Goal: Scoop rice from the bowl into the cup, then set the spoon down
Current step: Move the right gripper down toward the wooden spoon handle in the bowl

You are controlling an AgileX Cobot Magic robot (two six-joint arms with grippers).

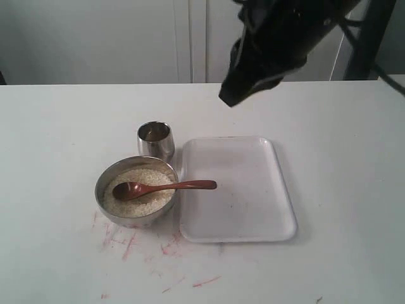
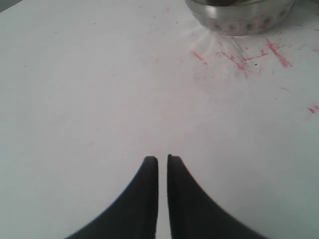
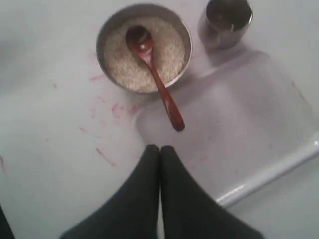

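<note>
On the white table (image 1: 50,126), left of centre: the bowl (image 1: 136,220), wide and steel, upright, filled with the rice (image 1: 136,206) to just under the rim. The spoon (image 1: 164,187), dark reddish wood, lies with its scoop face-up on the rice and its handle across the bowl's right rim, the end reaching out over the tray (image 1: 253,209). The cup (image 1: 155,151), a small steel tumbler, stands upright just behind the bowl, near the tray's far left corner; its inside is dim and reflective, so its contents cannot be told. The tray is white, rectangular with rounded corners, lying flat just beside the bowl on the right and carrying nothing. Red scribble marks (image 1: 130,244) stain the table in front of the bowl. The right hand (image 3: 160,149) hangs in the air above the scene, fingers pressed together, gripping nothing, well apart from the spoon. The left hand (image 2: 162,159) sits low over bare table with the bowl's wall ahead of it, fingers drawn together to a thin slit, gripping nothing.
</note>
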